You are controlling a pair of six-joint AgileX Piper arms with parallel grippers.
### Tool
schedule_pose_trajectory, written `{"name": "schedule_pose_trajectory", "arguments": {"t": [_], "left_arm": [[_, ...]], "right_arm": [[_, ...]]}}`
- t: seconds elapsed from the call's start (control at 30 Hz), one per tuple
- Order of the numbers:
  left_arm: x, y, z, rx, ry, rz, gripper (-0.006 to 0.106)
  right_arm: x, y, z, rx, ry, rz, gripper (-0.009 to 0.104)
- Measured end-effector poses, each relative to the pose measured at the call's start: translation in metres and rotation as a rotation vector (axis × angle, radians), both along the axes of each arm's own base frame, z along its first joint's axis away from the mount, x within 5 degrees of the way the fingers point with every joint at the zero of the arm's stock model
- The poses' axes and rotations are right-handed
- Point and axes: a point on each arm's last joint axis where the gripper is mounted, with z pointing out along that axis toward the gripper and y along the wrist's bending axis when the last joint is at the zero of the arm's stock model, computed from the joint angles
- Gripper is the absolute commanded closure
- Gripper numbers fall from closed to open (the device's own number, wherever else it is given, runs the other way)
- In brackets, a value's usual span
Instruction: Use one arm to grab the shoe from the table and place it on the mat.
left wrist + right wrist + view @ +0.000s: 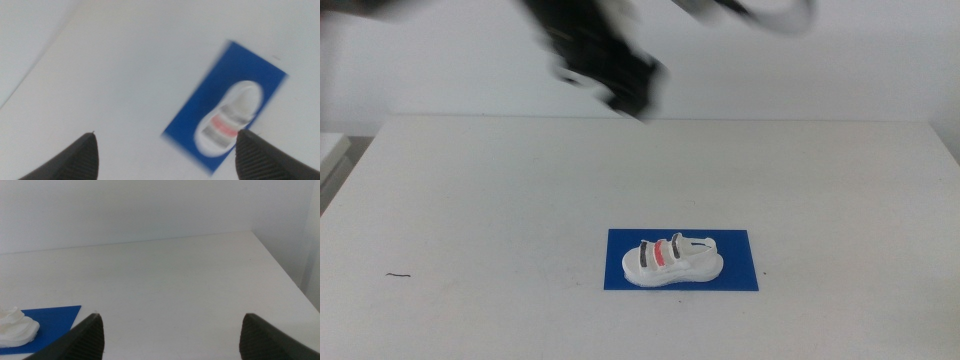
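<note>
The white shoe (672,262) with two grey straps and a red one lies on its sole on the dark-blue mat (740,272), at the front middle of the white table (470,200). My left arm shows as a dark blur high over the table's far edge, and its gripper (638,92) is well away from the shoe. In the left wrist view the left gripper (166,133) is open and empty, looking down on the shoe (230,120) and the mat (235,70). My right gripper (171,315) is open and empty low over the table, with the shoe (15,327) and the mat (55,317) off to one side.
A small dark mark (398,274) lies on the table at the front left. The table's far edge meets a white wall. Its right edge shows in the right wrist view (280,265).
</note>
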Motion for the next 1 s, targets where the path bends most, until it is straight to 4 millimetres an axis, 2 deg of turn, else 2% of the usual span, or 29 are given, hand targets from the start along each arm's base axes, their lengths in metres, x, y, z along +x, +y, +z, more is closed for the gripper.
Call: {"name": "schedule_pose_trajectory", "arguments": {"t": [0.03, 0.1, 0.2, 0.23, 0.3, 0.4, 0.53, 0.7, 0.83, 1.0], "left_arm": [[-0.009, 0.018, 0.012, -0.016, -0.015, 0.061, 0.007], [-0.026, 0.057, 0.02, -0.019, -0.012, 0.196, 0.007], [-0.058, 0.105, 0.019, -0.05, -0.019, 0.358, 0.007], [-0.068, 0.119, 0.013, -0.057, -0.025, 0.402, 0.007], [-0.095, 0.145, 0.008, -0.099, -0.096, 0.484, 0.007], [-0.137, 0.17, 0.0, -0.188, -0.25, 0.582, 0.007], [-0.176, 0.186, -0.029, -0.293, -0.443, 0.666, 0.007], [-0.216, 0.192, -0.067, -0.405, -0.618, 0.698, 0.007], [-0.233, 0.193, -0.095, -0.494, -0.726, 0.707, 0.007], [-0.251, 0.195, -0.148, -0.584, -0.783, 0.735, 0.007]], "right_arm": [[0.0, 0.0, 0.0, 0.0, 0.0, 0.0, 0.016], [0.0, 0.0, 0.0, 0.0, 0.0, 0.0, 0.016], [0.0, 0.0, 0.0, 0.0, 0.0, 0.0, 0.016], [0.0, 0.0, 0.0, 0.0, 0.0, 0.0, 0.016], [0.0, 0.0, 0.0, 0.0, 0.0, 0.0, 0.016], [0.0, 0.0, 0.0, 0.0, 0.0, 0.0, 0.016], [0.0, 0.0, 0.0, 0.0, 0.0, 0.0, 0.016], [0.0, 0.0, 0.0, 0.0, 0.0, 0.0, 0.016], [0.0, 0.0, 0.0, 0.0, 0.0, 0.0, 0.016], [0.0, 0.0, 0.0, 0.0, 0.0, 0.0, 0.016]]}}
